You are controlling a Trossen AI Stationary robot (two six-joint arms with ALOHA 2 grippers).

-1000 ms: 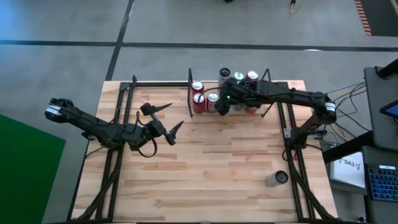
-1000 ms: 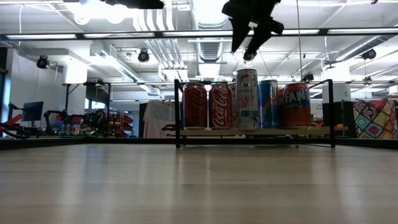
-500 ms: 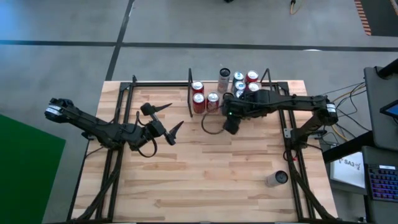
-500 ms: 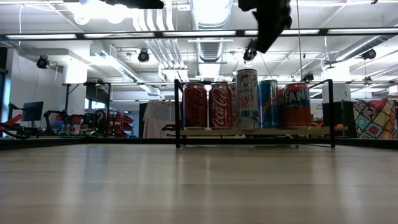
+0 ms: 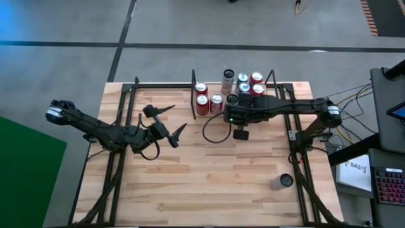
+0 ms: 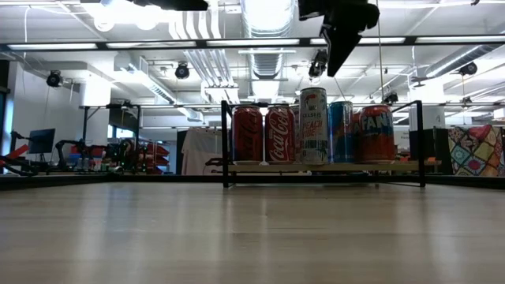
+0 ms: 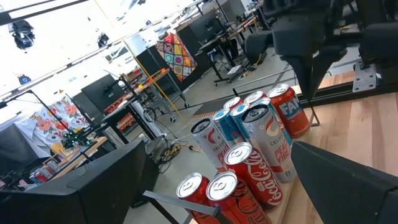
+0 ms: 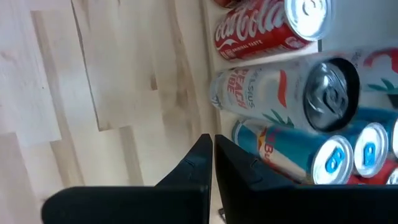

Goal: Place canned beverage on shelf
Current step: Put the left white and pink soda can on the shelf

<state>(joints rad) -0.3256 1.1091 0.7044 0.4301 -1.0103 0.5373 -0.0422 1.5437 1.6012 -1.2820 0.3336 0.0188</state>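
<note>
The shelf (image 5: 272, 82) stands at the far edge of the tabletop (image 5: 209, 183), a small light-wood board inside thin black posts and rails, and it carries a cluster of upright cans. In the low view two red Coca-Cola cans (image 6: 264, 135) stand side by side at one end, then a tall white can with peach lettering (image 6: 313, 125), a slim blue can (image 6: 341, 131) just behind it, and a red-orange Fanta can (image 6: 376, 133) at the other end; from above, more can tops show in a back row, some hidden under the arm. The right gripper (image 5: 240, 133) hangs just in front of the shelf, above the bare planks and clear of the cans; its wrist view shows its two dark fingers (image 8: 198, 163) pressed together with nothing between them, pointing down beside the white and blue cans. In the low view it appears as a dark shape (image 6: 341, 39) above the can tops. One more can, a silver one (image 5: 281, 182), stands upright near the front right of the tabletop, well apart from the shelf. The left gripper (image 5: 174, 123) waits over the left part of the tabletop, fingers spread wide and empty, facing the shelf.
</note>
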